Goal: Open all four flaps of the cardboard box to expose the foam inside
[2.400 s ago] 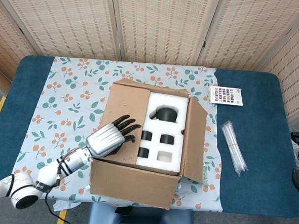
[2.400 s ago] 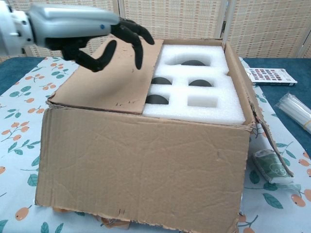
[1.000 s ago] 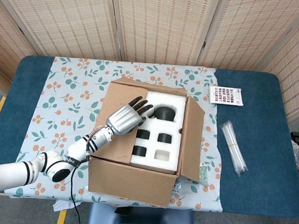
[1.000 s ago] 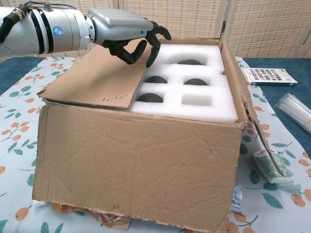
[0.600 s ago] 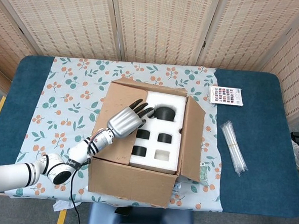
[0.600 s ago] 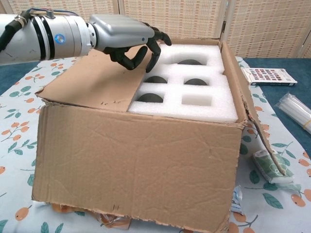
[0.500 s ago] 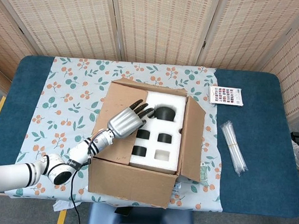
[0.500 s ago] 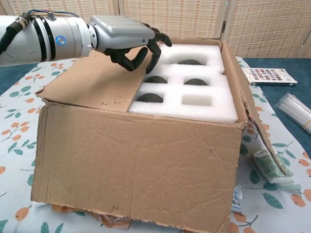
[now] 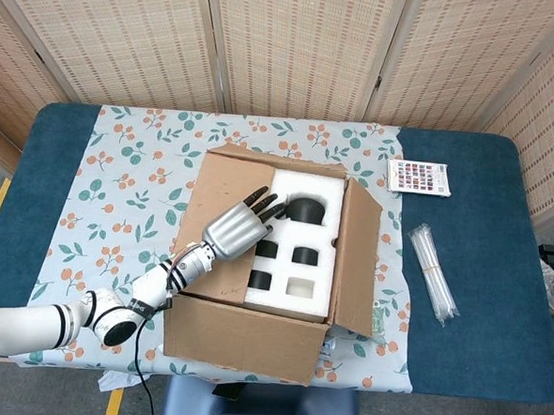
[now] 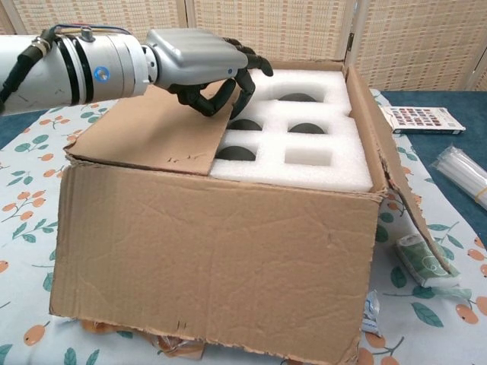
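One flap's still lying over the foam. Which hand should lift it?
Left. The left hand already hovers over the free edge of the closed flap, fingers curled there. The right hand shows in neither view.

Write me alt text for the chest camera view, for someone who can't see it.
A robot hand on the left arm reaches over an open cardboard box, its dark fingers curled at the free edge of the left flap, which lies over part of the white foam inside. The foam shows round and square cutouts, and the right flap hangs open.
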`<action>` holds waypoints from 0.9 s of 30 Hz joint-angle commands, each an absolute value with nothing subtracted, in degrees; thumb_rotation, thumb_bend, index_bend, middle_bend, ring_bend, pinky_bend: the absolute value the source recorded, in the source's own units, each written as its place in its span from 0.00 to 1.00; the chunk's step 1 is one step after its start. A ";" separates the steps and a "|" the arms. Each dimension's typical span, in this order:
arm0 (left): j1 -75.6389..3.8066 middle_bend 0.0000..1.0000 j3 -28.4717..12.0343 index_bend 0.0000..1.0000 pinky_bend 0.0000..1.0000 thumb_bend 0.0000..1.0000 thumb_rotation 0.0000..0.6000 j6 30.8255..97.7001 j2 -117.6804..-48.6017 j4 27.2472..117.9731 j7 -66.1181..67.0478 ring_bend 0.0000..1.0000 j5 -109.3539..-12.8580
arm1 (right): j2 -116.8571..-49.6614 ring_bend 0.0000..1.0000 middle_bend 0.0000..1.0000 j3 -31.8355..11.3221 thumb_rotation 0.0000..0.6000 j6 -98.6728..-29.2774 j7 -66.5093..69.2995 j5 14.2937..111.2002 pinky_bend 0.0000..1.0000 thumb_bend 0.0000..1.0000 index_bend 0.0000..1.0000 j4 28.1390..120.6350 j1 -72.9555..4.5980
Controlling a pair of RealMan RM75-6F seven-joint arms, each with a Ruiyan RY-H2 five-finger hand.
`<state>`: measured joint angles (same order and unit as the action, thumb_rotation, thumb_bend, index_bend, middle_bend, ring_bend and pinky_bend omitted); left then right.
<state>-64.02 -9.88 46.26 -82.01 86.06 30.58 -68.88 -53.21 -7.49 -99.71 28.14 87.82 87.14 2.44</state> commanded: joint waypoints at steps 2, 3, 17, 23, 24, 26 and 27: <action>-63.95 0.09 -9.69 0.57 0.00 1.00 1.00 47.26 -82.20 86.14 32.05 0.00 -68.57 | -53.17 0.00 0.00 -7.43 0.64 -99.74 28.35 88.07 0.00 0.49 0.26 87.08 2.50; -63.90 0.09 -9.64 0.58 0.00 1.00 1.00 47.58 -82.18 86.16 32.61 0.00 -68.41 | -53.15 0.00 0.00 -7.41 0.64 -99.70 28.41 88.13 0.00 0.49 0.26 87.06 2.50; -62.40 0.09 -9.20 0.61 0.00 1.00 1.00 52.98 -80.25 90.32 40.36 0.00 -67.04 | -53.04 0.00 0.00 -7.23 0.64 -99.33 28.63 88.75 0.00 0.49 0.26 87.15 2.43; -61.99 0.09 -9.58 0.61 0.00 1.00 1.00 54.61 -78.46 93.24 43.37 0.00 -65.73 | -53.07 0.00 0.00 -7.08 0.64 -99.55 28.48 89.28 0.00 0.49 0.26 87.28 2.48; -61.93 0.09 -9.66 0.61 0.00 1.00 1.00 54.74 -78.18 93.72 43.75 0.00 -65.28 | -53.09 0.00 0.00 -7.05 0.64 -99.72 28.46 89.36 0.00 0.49 0.26 87.29 2.57; -61.87 0.09 -9.69 0.61 0.00 1.00 1.00 54.93 -77.77 94.27 44.47 0.00 -64.66 | -53.12 0.00 0.00 -7.03 0.64 -99.96 28.45 89.47 0.00 0.49 0.26 87.32 2.67; -61.87 0.09 -9.70 0.61 0.00 1.00 1.00 55.01 -77.51 94.58 44.93 0.00 -64.33 | -53.13 0.00 0.00 -7.02 0.64 -100.04 28.47 89.51 0.00 0.49 0.26 87.31 2.72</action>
